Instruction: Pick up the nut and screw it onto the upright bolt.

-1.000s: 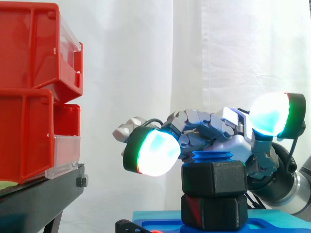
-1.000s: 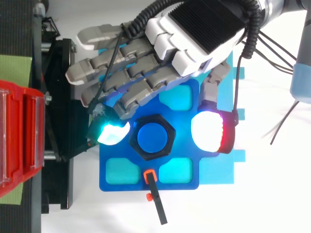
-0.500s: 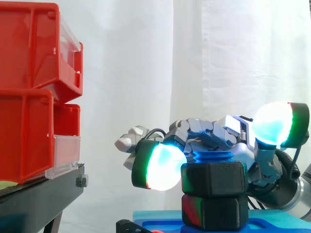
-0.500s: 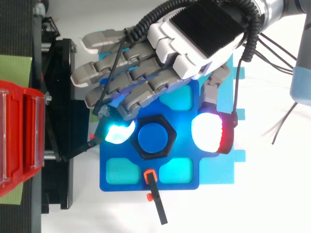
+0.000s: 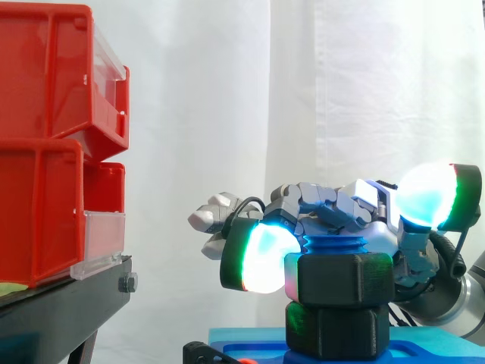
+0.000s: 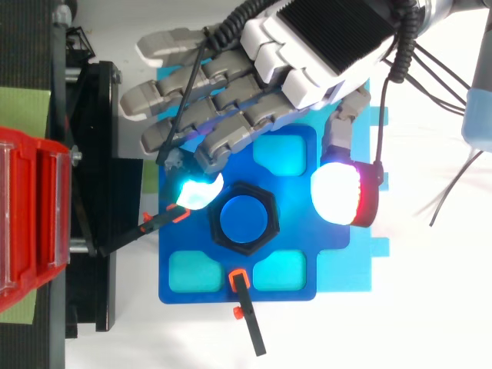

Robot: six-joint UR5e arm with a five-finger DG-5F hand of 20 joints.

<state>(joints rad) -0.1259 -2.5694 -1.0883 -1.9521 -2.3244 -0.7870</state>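
The blue upright bolt [image 6: 242, 219] stands in the middle of a blue base plate [image 6: 184, 238]. The black hex nut [image 5: 345, 277] sits on its thread, above a second black hex piece [image 5: 337, 330], with the blue thread top [image 5: 333, 246] showing above it. My hand [image 6: 323, 46] hangs over the bolt from the upper right with its fingers bent. One glowing cyan fingertip [image 6: 196, 192] rests against the nut's left corner. The thumb pad [image 6: 338, 192] glows white to the right of the nut, clear of it.
Stacked red bins [image 5: 45, 144] sit on a black stand [image 5: 61, 303] at the left. A black rod with an orange clip [image 6: 246, 315] lies at the plate's front edge, another [image 6: 154, 223] at its left. A cyan sheet [image 6: 361, 261] lies under the plate.
My hand has shifted away from the bins and towards the plate's far side. The cyan fingertip slid along the nut's left corner, and the thumb pad moved off a little.
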